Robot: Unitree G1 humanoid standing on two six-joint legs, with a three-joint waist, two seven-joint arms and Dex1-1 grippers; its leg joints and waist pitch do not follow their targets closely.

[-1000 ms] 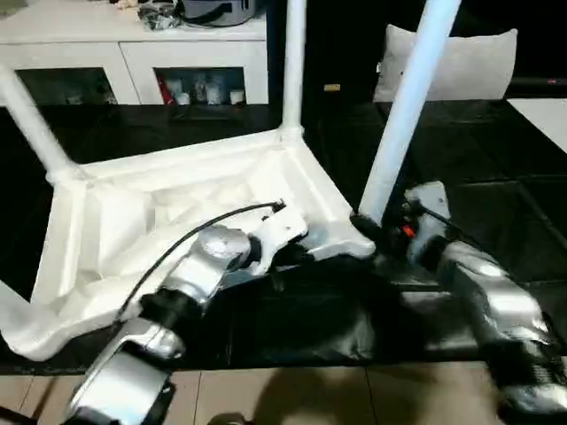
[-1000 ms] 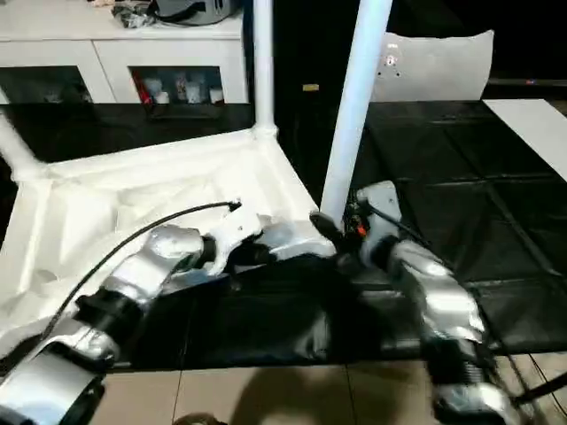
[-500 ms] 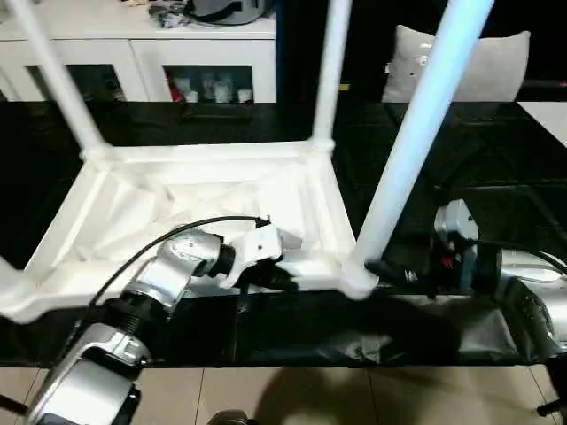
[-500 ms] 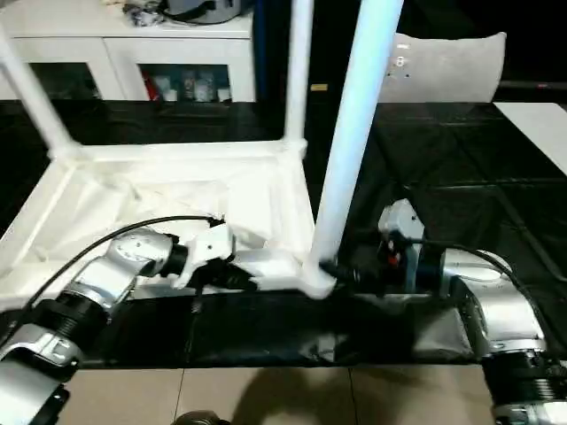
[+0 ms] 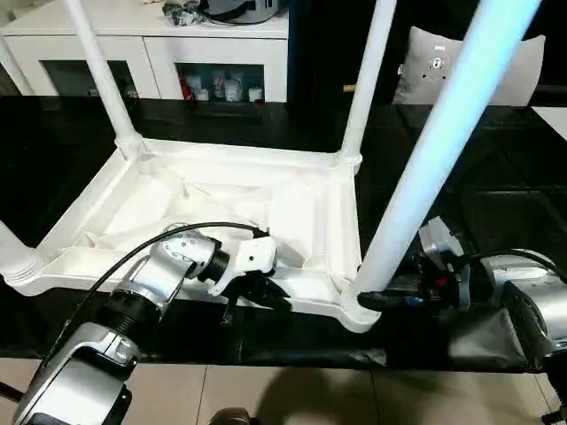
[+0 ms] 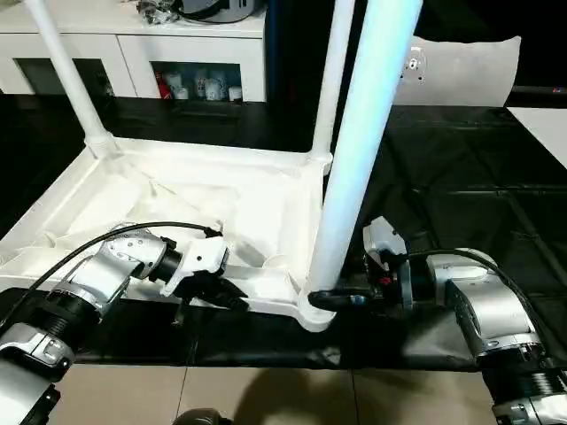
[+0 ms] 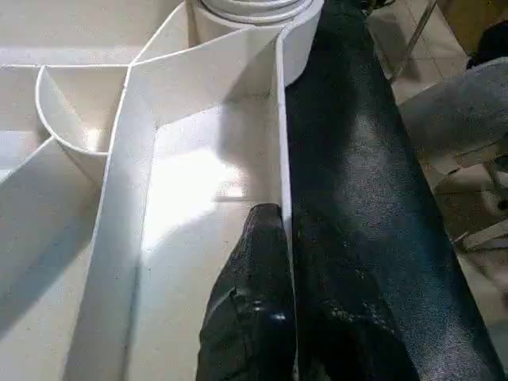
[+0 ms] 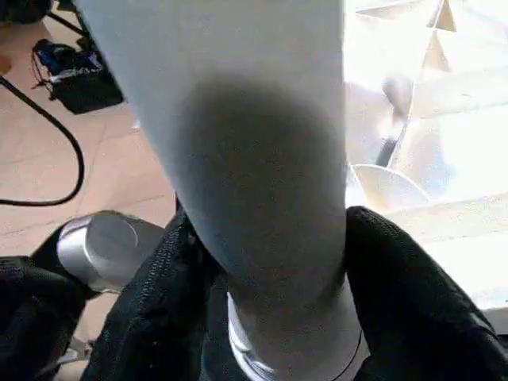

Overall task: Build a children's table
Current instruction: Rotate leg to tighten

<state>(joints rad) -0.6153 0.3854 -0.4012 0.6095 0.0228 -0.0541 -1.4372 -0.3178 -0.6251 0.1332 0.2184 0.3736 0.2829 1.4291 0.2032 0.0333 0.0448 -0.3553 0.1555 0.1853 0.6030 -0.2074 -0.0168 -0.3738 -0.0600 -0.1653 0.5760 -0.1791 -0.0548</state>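
Clamping the near rim of the upturned table top (image 5: 221,199), the left gripper (image 5: 266,292) has its jaws pressed together on the thin white wall, one black finger (image 7: 254,309) inside the rim and the other outside against the black surface (image 5: 496,177). Just beside it along the same near edge, the right gripper (image 5: 376,299) reaches in level from the robot's right, and its jaws sit on either side of the base of the nearest leg (image 5: 425,168), pinching the tube just above its corner socket, as the right wrist view shows.

Compared with a second ago, the top has swung round: then it lay skewed and tipped up toward the robot's right, now it lies flat with its near edge roughly square to the robot. The left gripper was already on that near rim. The right gripper, which was then low beside the leg's foot with its forearm coming up from below, now comes in sideways. The camera itself has also shifted.

The children's table lies upside down on the surface, ribbed underside up. Four white legs can be counted, each standing in a corner socket: the nearest leg at the near right corner, one at the near left corner (image 5: 13,252), one at the far left (image 5: 102,80) and one at the far right (image 5: 368,80). One table top, two grippers.

Beyond the surface stands a white cabinet (image 5: 159,44) with glass doors, and to its right a pale cushion (image 5: 443,66).
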